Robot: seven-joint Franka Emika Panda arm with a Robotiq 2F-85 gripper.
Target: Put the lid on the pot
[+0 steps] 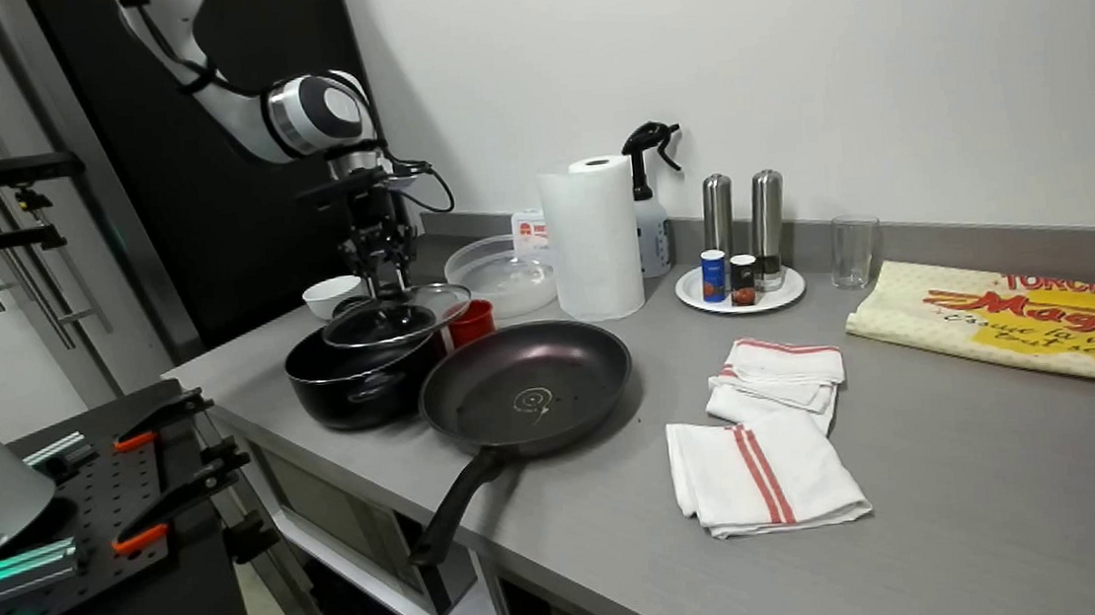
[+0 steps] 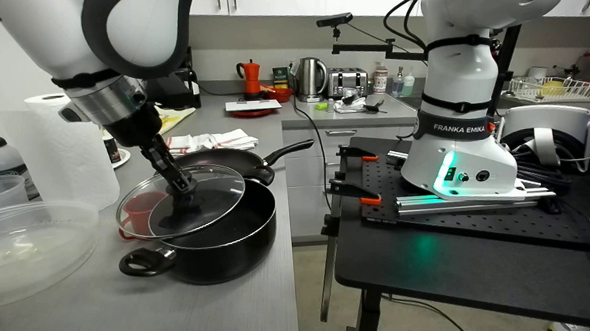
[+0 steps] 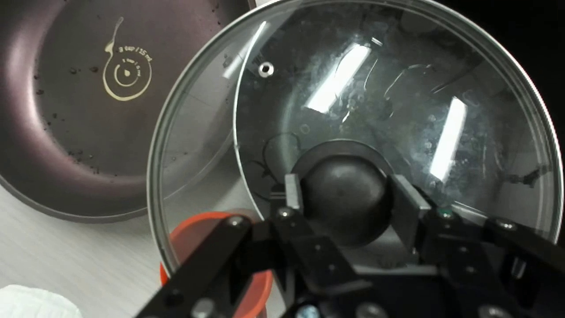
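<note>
Lid (image 3: 362, 121) of clear glass spans the centre and right of the wrist view, its black knob (image 3: 342, 194) just below the middle. On either side of that knob stand the 2 pads (image 3: 408, 207) of the gripper (image 3: 348, 196), set narrow against it and holding the lid by it. Left of centre in an exterior view, the lid hangs tilted over the pot (image 2: 223, 260), covering only part of the opening and reaching past the rim towards the left of the frame; whether the 2 touch cannot be told. In an exterior view the frying pan (image 1: 524, 379) rests at the centre, just right of the pot, its handle pointing to the lower left, and a red cup (image 1: 475, 326) shows behind them. Further right lie 2 folded white towels (image 1: 766, 477) with red stripes. At upper centre stands a paper roll (image 1: 595, 244), and right of it a white plate (image 1: 690, 292) bears 2 tall steel cylinders (image 1: 767, 219) and 2 small shakers (image 1: 713, 278).
</note>
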